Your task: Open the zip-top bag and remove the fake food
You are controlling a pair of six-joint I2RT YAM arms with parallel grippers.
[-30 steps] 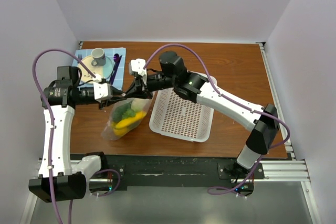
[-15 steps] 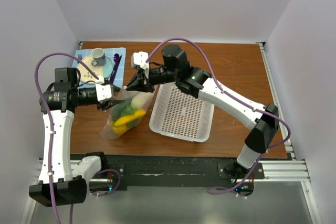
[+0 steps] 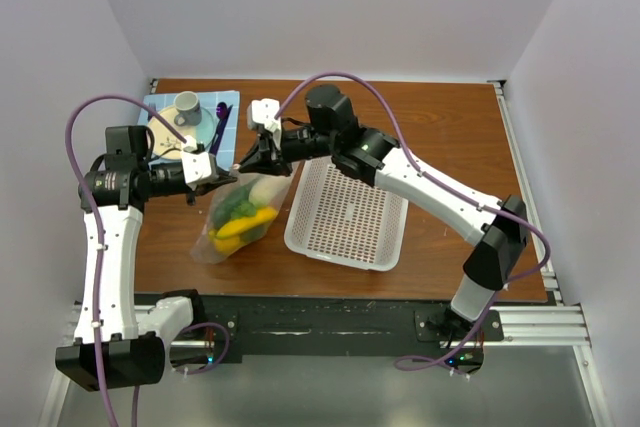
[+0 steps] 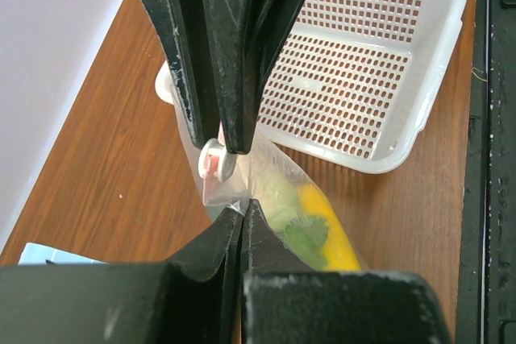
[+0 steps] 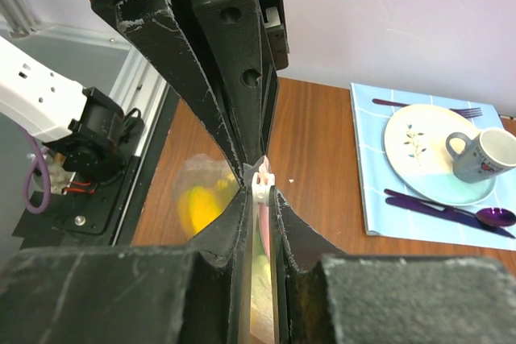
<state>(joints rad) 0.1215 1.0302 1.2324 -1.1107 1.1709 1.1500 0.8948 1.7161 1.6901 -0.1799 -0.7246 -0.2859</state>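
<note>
Now left gripper [image 4: 242,210] has reopened and snapped shut, pinching top edge of zip-top bag [image 3: 216,244]. Right gripper [image 3: 247,159], directly opposite, stays clamped on zipper end. Fake food [image 3: 245,222] hangs below, inside. Both holds set; pull-apart seems next.

Place: robotics lab test cell
Enclosure: plain white walls [image 3: 330,7] left, far, right
Fixtures: left arm [image 3: 100,247], right arm [image 3: 440,197] bolted to metal rail [image 3: 530,319] at wooden worktop's [image 3: 450,117] near edge
</note>
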